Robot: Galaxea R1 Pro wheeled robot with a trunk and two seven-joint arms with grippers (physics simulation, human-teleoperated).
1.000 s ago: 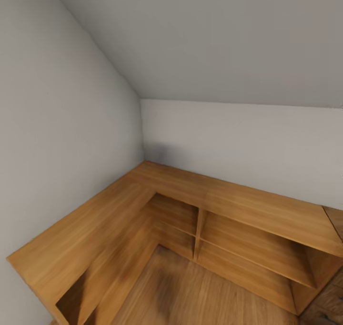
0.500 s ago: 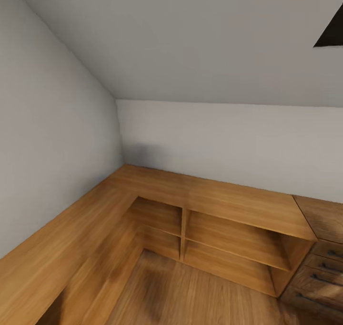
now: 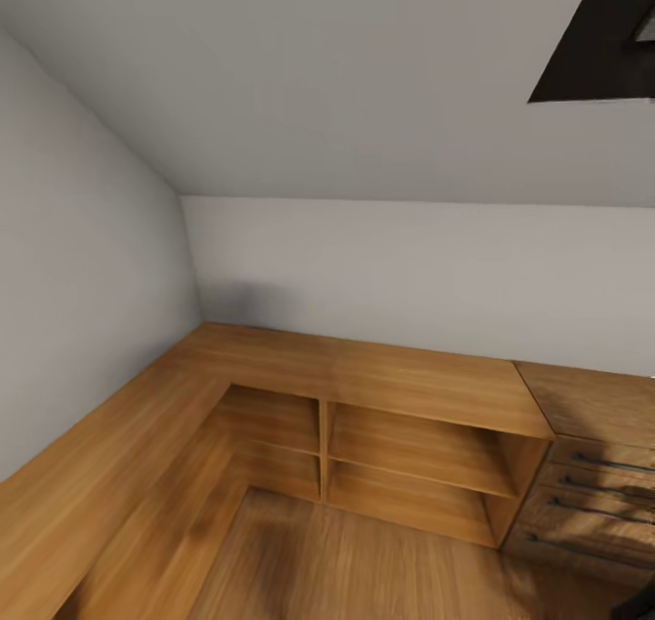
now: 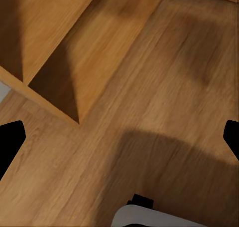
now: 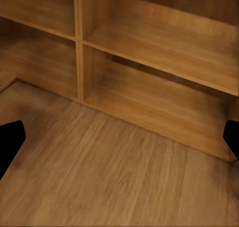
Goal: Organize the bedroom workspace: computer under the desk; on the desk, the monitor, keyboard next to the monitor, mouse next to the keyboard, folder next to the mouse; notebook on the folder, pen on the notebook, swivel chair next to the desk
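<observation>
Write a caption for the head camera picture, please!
Low wooden corner shelf unit under grey walls, with a dark wooden dresser beside it.

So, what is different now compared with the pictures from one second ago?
Only the camera turned to the right: the wooden corner shelf unit slid left in the head view, and a brown drawer chest and a dark opening in the sloped ceiling came into sight. Nothing in the room itself moved, and nothing was taken or released.

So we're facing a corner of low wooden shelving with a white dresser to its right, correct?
Not quite. The corner of low wooden shelving is there, but the dresser to its right is dark brown wood with bar handles, not white, as the head view shows.
</observation>
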